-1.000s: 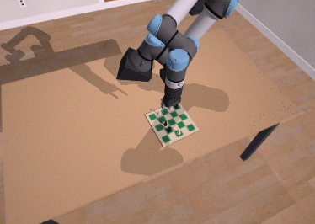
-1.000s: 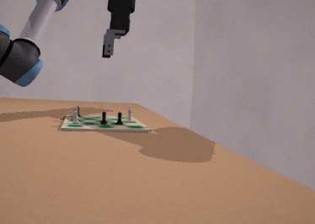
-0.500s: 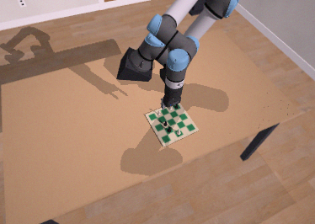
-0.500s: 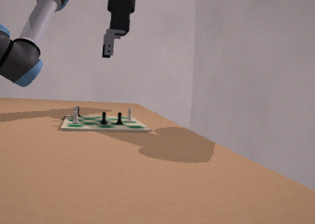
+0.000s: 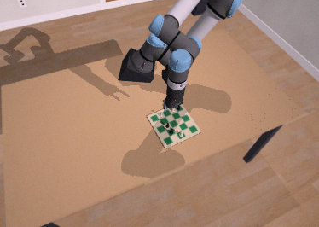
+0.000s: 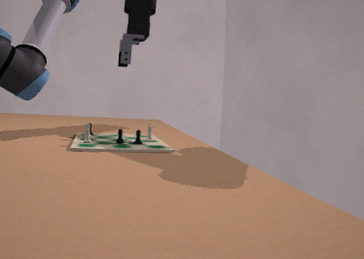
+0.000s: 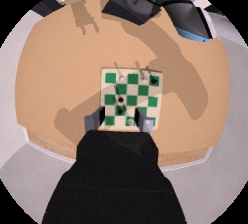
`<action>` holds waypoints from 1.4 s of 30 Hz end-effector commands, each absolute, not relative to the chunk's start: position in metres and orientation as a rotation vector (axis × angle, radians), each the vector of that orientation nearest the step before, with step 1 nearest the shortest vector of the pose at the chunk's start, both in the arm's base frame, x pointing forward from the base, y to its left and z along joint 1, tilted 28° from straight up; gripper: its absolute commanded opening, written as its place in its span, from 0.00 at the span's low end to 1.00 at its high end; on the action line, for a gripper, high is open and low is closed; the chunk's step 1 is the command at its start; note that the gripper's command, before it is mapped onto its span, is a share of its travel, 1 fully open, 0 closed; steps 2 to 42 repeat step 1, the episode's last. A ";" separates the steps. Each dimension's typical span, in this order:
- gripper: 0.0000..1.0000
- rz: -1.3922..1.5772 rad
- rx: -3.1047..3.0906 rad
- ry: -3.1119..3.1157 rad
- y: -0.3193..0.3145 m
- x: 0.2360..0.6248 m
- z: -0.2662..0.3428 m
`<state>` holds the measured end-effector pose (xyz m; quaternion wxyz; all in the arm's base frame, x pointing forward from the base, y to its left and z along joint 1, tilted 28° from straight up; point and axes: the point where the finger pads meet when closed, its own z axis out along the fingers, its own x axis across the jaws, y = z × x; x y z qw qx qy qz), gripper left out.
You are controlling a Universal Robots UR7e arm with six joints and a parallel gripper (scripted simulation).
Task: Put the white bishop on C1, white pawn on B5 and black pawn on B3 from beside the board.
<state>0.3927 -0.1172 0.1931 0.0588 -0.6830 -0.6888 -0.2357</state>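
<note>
A small green and white chessboard [image 5: 174,125] lies on the tan table; it also shows in the exterior view [image 6: 121,143] and in the wrist view [image 7: 130,100]. Several small pieces stand upright on it. Two black pieces [image 6: 120,135] [image 6: 137,136] stand near the middle. A white piece [image 6: 149,131] stands at the right, and a white piece [image 6: 88,132] at the left with a dark one just behind it. My gripper [image 6: 123,58] hangs open and empty, high above the board, and shows in the top view [image 5: 169,108] over the board's far edge. The square labels are too small to read.
A dark box-like base [image 5: 136,66] stands on the table behind the board. A dark bar [image 5: 262,142] lies near the table's right front edge. The arm's shadow falls on the table around the board.
</note>
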 end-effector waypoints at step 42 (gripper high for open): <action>1.00 -0.714 -2.070 -2.087 -0.117 0.393 0.193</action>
